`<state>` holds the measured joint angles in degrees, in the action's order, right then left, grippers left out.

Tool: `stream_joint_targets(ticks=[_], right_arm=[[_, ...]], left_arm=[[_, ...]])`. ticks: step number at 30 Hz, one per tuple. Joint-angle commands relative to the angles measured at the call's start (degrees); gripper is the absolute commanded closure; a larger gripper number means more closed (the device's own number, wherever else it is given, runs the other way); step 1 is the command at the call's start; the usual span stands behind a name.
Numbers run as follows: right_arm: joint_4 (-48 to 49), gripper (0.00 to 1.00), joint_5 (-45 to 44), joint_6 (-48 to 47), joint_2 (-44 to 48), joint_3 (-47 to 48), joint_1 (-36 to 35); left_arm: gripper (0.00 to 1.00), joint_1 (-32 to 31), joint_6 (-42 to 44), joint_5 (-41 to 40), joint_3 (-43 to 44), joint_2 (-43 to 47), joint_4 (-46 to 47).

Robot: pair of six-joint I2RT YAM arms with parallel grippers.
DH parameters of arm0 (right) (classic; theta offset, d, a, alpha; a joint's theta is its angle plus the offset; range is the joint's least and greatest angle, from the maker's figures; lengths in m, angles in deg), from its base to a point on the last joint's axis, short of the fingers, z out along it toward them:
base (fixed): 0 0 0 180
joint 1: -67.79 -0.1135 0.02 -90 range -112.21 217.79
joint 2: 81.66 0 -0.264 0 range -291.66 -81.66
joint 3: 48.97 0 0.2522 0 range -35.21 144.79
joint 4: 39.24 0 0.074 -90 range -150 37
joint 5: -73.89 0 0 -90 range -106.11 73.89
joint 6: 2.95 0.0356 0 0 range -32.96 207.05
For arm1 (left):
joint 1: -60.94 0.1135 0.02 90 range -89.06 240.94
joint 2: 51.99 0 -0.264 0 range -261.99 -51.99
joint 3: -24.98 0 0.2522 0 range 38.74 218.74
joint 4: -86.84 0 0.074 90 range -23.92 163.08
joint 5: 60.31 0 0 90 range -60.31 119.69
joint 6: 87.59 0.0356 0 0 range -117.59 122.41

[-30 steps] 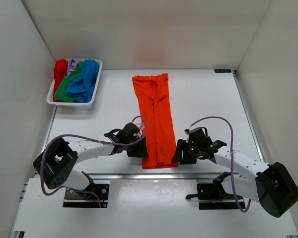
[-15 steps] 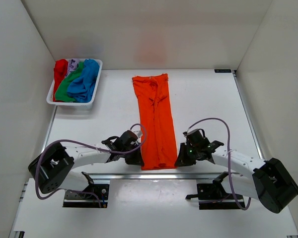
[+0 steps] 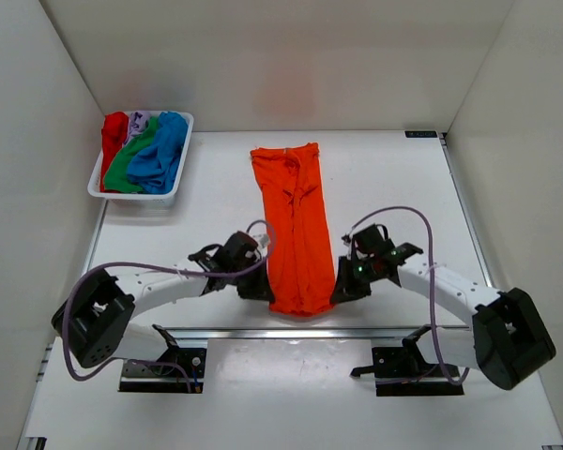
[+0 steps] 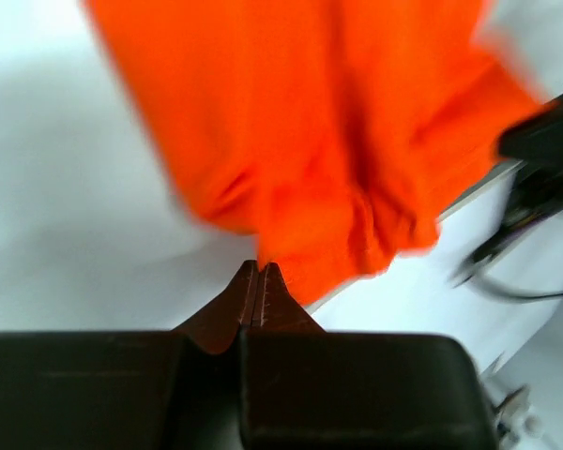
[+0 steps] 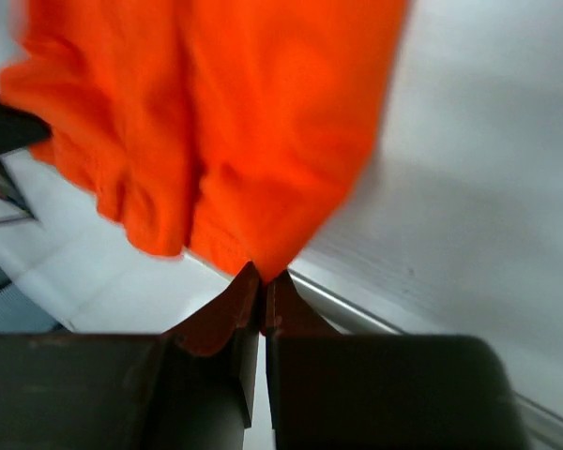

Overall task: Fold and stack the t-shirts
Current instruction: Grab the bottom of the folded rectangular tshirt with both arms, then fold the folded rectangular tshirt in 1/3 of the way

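Orange cloth t-shirt point(image 3: 296, 225), one, clamped by left gripper point(image 3: 260, 289) and right gripper point(image 3: 342, 289); four bright t-shirts point(image 3: 150, 155) fill one white plastic tray point(image 3: 98, 190)

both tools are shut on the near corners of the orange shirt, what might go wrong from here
1. The left tool and right tool each pinch only the very tip of a corner of the orange t-shirt, so the cloth may slip out when lifted.
2. The hem between them is bunched and slack, so the fold may land crooked or creased.
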<state>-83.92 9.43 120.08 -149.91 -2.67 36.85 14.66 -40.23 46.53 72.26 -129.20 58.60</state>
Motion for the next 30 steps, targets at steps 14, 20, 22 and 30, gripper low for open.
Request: stream_joint_targets(ticks=[14,20,22,30], right_arm=[[-7.8,0.99,-0.1,-17.8,-40.0,53.2,16.1],[-8.7,0.54,-2.9,-19.7,-50.2,69.1,17.6],[-8.4,0.46,-5.2,-19.8,-49.0,67.6,17.9],[4.5,0.26,-5.4,-13.4,-30.7,35.1,15.4]], left_arm=[[0.91,26.0,11.8,5.8,37.5,-26.9,-2.2],[0.61,29.7,11.8,7.9,53.8,-39.7,-3.0],[0.56,30.8,11.3,8.2,51.5,-37.6,-1.6],[0.44,29.1,9.2,4.5,27.2,-23.1,6.0]])
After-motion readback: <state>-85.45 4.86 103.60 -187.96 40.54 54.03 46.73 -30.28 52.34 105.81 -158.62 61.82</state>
